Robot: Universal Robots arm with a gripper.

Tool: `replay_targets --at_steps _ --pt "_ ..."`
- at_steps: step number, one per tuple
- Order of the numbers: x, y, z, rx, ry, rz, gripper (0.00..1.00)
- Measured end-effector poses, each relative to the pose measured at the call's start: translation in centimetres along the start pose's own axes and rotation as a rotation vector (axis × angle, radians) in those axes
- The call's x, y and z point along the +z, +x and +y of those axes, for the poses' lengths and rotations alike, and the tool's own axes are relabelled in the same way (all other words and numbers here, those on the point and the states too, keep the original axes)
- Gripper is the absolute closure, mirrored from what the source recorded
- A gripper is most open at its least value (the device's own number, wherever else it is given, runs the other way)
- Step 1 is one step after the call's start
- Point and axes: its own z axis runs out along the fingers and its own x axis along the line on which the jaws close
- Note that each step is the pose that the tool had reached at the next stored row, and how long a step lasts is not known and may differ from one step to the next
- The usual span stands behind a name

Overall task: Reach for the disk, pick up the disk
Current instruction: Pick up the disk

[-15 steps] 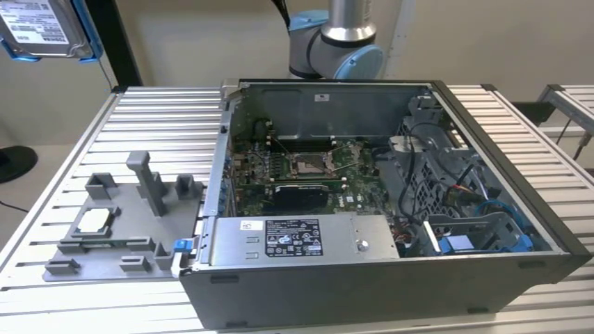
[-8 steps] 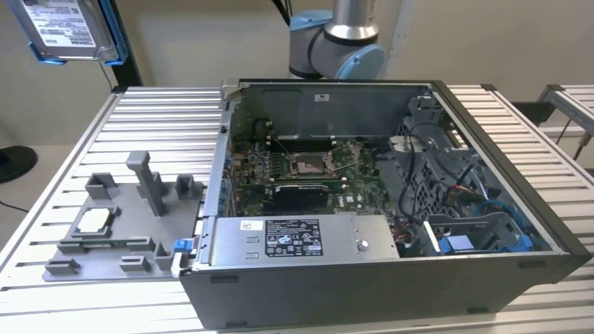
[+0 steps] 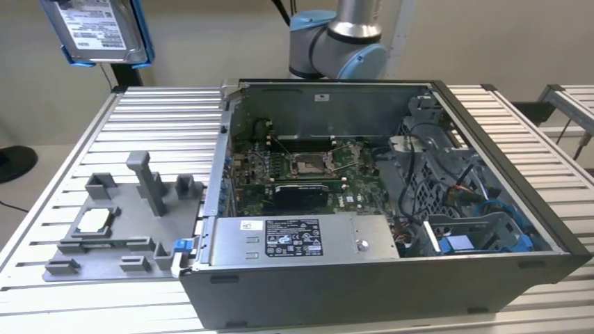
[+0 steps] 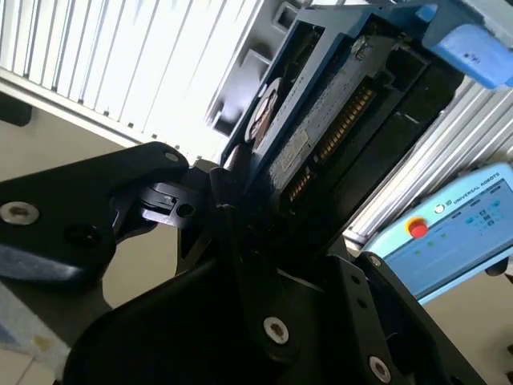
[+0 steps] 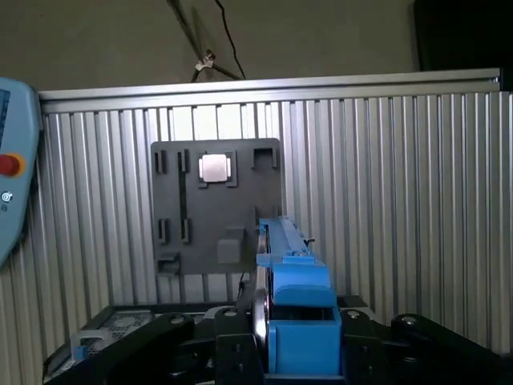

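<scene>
Currently black claw (image 4: 239, 199) clamped narrow on flat silver hard drive in blue plastic bracket (image 3: 94, 29), upper left of exterior view.

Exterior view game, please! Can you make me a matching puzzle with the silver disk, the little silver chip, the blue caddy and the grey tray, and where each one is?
Things
1. flat rectangular silver metal disk in a blue plastic bracket
2. small square silver chip
3. blue plastic caddy
4. grey plastic tray

Places
A. inside the open grey metal computer case
B. lying in the tray
C. on the ribbed metal table, at the exterior view's left of the case
D. up in the air, clamped in the tool

Pairs: 1-D, 2-B, 3-A, 4-C
</scene>
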Motion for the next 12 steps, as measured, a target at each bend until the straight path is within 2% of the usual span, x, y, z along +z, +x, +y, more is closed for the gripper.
replay_targets --at_steps 12 --pt "0.48 -0.37 -5.49 -0.001 -0.0001 0.0001 1.00"
